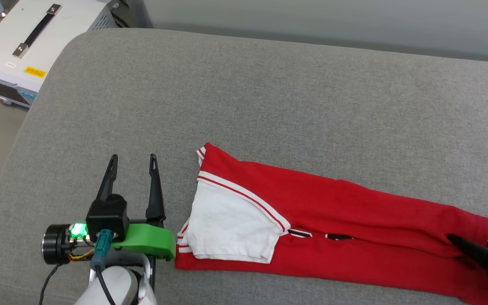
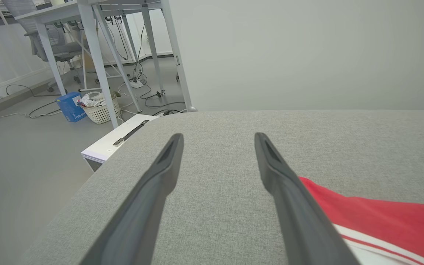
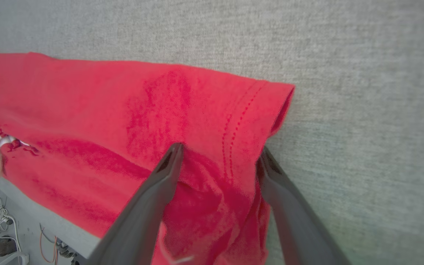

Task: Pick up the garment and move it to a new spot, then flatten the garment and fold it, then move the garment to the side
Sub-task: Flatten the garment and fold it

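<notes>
The garment (image 1: 354,224) lies on the grey cushion (image 1: 269,93), folded into a long red strip running left to right, with a white sleeve on top at its left end. My left gripper (image 1: 134,156) hovers open just left of that sleeve with nothing between its fingers; the left wrist view shows the same open gripper (image 2: 218,137) with the garment's (image 2: 381,217) red edge by the right finger. My right gripper (image 3: 221,149) stands open at the hem end of the garment (image 3: 123,110), its fingers straddling rumpled red fabric. One of its dark fingers (image 1: 468,250) shows at the strip's right end.
A white equipment box (image 1: 28,42) with a black handle stands on the floor past the cushion's far left corner. The garment lies close to the cushion's front edge. Beyond the cushion are desk legs (image 2: 94,55), a white basket (image 2: 101,108) and cables on the floor.
</notes>
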You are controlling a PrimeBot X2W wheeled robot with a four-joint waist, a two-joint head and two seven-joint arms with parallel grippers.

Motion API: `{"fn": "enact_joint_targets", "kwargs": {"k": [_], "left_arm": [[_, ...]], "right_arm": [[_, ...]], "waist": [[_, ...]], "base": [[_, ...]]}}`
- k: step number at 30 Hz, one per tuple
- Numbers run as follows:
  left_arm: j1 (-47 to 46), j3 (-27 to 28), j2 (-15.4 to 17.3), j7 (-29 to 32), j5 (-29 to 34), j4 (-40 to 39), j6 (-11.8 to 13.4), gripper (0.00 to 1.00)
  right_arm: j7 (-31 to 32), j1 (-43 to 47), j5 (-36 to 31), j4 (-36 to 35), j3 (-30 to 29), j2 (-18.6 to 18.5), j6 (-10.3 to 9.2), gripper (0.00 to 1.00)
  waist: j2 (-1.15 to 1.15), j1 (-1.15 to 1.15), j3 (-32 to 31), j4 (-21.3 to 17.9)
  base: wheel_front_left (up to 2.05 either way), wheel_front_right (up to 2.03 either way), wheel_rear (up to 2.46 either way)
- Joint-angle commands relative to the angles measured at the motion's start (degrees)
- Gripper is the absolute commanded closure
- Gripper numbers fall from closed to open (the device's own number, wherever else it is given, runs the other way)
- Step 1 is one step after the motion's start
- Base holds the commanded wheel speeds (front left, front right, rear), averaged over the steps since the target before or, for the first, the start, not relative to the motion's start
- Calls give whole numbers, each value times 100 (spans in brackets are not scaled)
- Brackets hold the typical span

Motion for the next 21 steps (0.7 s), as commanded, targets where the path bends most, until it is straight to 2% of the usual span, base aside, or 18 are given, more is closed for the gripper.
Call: {"fn": "enact_joint_targets", "kwargs": {"k": [1, 7, 8, 9, 10, 17, 21], "left_arm": [[181, 148, -144, -33, 154, -41, -97, 0], [516, 710, -617, -33, 708, 29, -512, 0], [549, 769, -673, -33, 768, 50, -575, 0], [584, 847, -746, -33, 831, 69, -654, 0], [610, 910, -799, -33, 880, 81, -713, 0], [800, 1119, -1063, -33, 1316, 220, -1217, 0], [875, 1197, -1170, -33, 1479, 274, -1418, 0]], "right_arm": [[87, -7, 61, 57, 177, 238, -3, 0], [220, -60, 172, 131, 445, 435, -3, 0], [213, -73, 172, 148, 464, 427, -3, 48], [197, -88, 166, 179, 480, 404, -3, 91], [191, -94, 170, 204, 491, 379, -3, 100], [137, -214, 204, 532, 442, 123, -3, 100], [88, -294, 231, 741, 320, -126, -3, 100]], "waist": [[0, 0, 18, 27], [0, 0, 10, 13], [0, 0, 3, 7], [0, 0, -12, -3], [0, 0, -27, -10], [0, 0, -203, -80], [0, 0, -298, -101]], "base": [[0, 0, 0], [0, 0, 0], [0, 0, 0], [0, 0, 0], [0, 0, 0], [0, 0, 0], [0, 0, 0]]}}
